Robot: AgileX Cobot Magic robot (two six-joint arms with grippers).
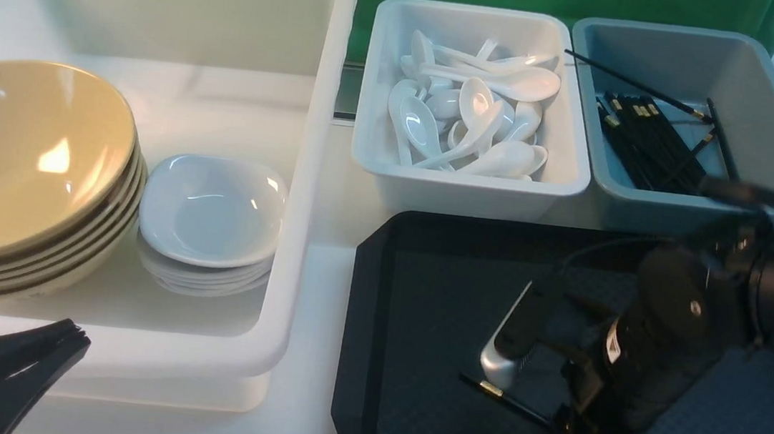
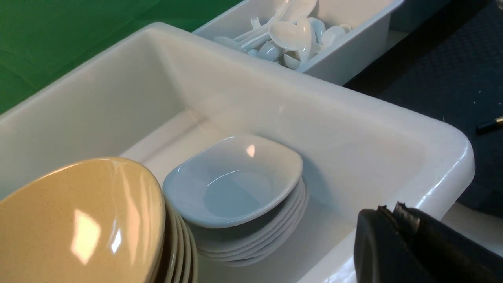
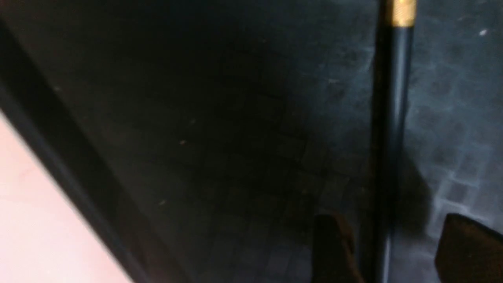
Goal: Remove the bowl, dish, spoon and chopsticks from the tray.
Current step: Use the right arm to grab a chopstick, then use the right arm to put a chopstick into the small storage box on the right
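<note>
The right gripper [image 3: 401, 249] is down on the tray [image 1: 375, 331], jaws apart and astride the chopsticks [image 1: 505, 397]. They lie flat toward the tray's 6 o'clock edge, and I can make out only one stick for sure. It sits closer to one finger [image 3: 334, 251] than the other, so closing may roll it across the textured floor instead of pinching it. It could also lift one stick and leave its mate. The left gripper [image 1: 77, 341] hangs at the tray's 8 o'clock by the tub [image 1: 306, 165], jaws pressed together on nothing.
</note>
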